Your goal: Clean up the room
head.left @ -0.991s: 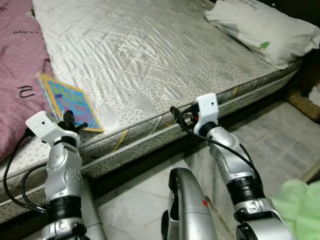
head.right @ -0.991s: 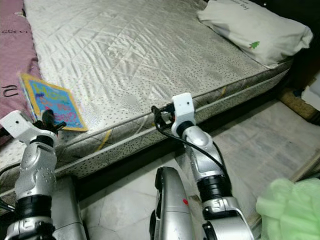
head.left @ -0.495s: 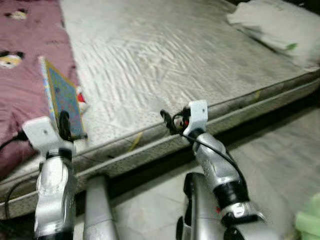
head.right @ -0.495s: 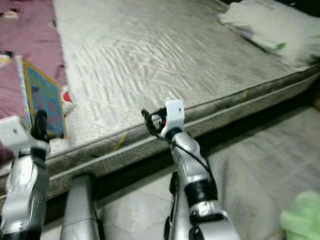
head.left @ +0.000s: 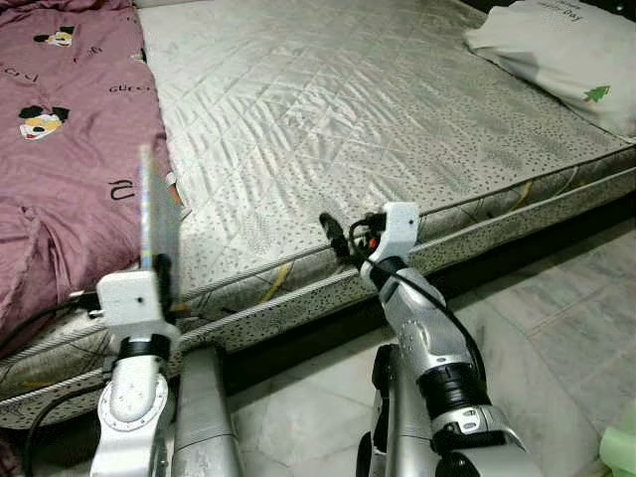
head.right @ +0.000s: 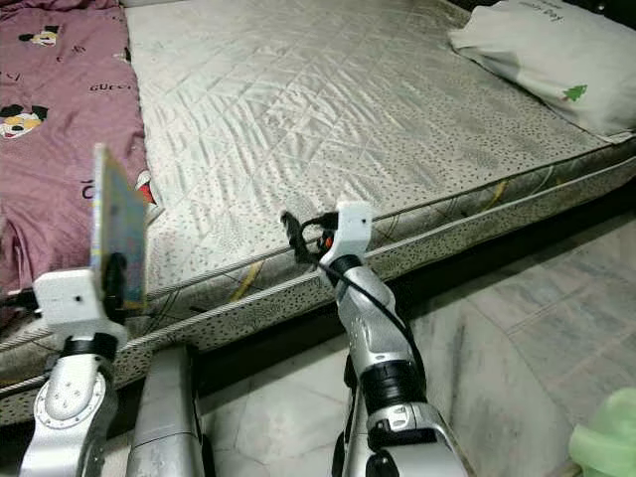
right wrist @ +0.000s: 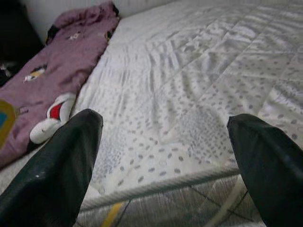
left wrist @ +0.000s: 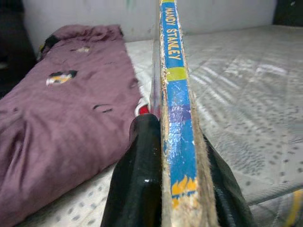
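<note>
My left gripper (head.left: 162, 281) is shut on a thin picture book (head.left: 157, 221) and holds it upright, edge-on, above the mattress's near edge. The left wrist view shows the book's worn blue spine (left wrist: 176, 109) clamped between the black fingers (left wrist: 139, 179). My right gripper (head.left: 336, 237) hovers at the mattress edge, near its middle, with nothing in it. In the right wrist view its fingers (right wrist: 57, 175) stand wide apart, open. A small red and white item (right wrist: 51, 120) lies on the mattress beside the purple blanket (head.left: 60, 149).
The silver quilted mattress (head.left: 328, 109) spans the view, with a white pillow (head.left: 556, 50) at its far right corner. Marble floor (head.left: 556, 338) lies below the bed. A light green object (head.left: 622, 452) sits at the bottom right.
The book was already held tilted in my left gripper a second ago; my left gripper has since raised it further and turned it upright. The camera swung left. My right gripper stays at the bed edge.
</note>
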`<state>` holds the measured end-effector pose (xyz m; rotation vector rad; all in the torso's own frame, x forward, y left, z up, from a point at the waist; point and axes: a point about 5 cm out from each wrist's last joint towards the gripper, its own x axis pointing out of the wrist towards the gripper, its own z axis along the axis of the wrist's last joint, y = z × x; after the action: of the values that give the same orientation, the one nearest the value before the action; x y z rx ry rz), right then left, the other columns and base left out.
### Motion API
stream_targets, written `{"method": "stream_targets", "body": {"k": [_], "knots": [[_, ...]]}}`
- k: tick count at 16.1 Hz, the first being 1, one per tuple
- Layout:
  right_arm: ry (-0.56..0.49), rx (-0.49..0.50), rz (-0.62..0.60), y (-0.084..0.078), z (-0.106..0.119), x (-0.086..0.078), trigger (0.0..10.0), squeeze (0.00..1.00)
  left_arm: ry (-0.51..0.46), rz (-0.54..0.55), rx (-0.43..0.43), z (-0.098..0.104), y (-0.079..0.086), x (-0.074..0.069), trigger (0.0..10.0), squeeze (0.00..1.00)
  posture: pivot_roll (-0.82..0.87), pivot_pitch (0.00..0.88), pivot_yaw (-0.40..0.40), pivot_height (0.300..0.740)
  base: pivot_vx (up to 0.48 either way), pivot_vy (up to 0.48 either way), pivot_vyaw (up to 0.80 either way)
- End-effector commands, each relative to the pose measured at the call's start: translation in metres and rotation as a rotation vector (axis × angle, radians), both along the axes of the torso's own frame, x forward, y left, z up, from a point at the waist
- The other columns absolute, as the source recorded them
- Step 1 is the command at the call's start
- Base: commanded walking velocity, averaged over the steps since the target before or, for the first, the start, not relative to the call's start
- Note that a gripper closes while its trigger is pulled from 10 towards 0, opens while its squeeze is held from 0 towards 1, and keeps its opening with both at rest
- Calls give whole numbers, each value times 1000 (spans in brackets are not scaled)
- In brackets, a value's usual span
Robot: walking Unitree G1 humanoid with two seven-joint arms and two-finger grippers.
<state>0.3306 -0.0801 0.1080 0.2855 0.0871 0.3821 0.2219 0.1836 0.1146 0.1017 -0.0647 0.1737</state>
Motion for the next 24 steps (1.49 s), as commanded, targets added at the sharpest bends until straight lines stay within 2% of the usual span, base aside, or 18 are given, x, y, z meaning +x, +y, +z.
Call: {"method": "stream_targets", "body": {"k": [1, 3, 6, 9, 12, 16, 18, 24], "knots": [[-38, 16, 0, 1, 11, 4, 10000, 0, -58, 6, 22, 13, -1, 1, 10000, 0, 8, 0, -10, 535, 0, 0, 0], [-44, 17, 4, 3, 13, 5, 10000, 0, -45, 17, 17, 12, -3, 4, 10000, 0, 8, 0, -13, 559, 0, 0, 0], [-48, 13, -4, 1, 14, 7, 10000, 0, -17, 6, -37, 8, -4, 5, 10000, 0, 6, 0, -13, 599, 0, 0, 0], [-54, 6, -11, 0, 16, 9, 10000, 0, -7, 0, -39, 6, -5, 6, 10000, 0, -6, 0, -9, 639, 0, 0, 0], [-58, -4, -23, -2, 18, 11, 10000, 0, 46, -2, -12, -1, -7, 11, 10000, 0, -8, 0, -9, 674, 0, 0, 0], [-58, -12, -27, -3, 18, 13, 10000, 0, 27, -20, -18, 2, -9, 15, 10000, 0, -9, 0, -13, 719, 0, 0, 0], [-57, -19, -29, -4, 17, 13, 10000, 0, 11, -14, 4, 5, -11, 17, 10000, 0, -9, 0, -15, 740, 0, 0, 0], [-58, -38, -30, -7, 14, 13, 10000, 0, 11, 1, -29, 3, -10, 19, 10000, 0, -12, 0, -16, 740, 0, 0, 0]]}}
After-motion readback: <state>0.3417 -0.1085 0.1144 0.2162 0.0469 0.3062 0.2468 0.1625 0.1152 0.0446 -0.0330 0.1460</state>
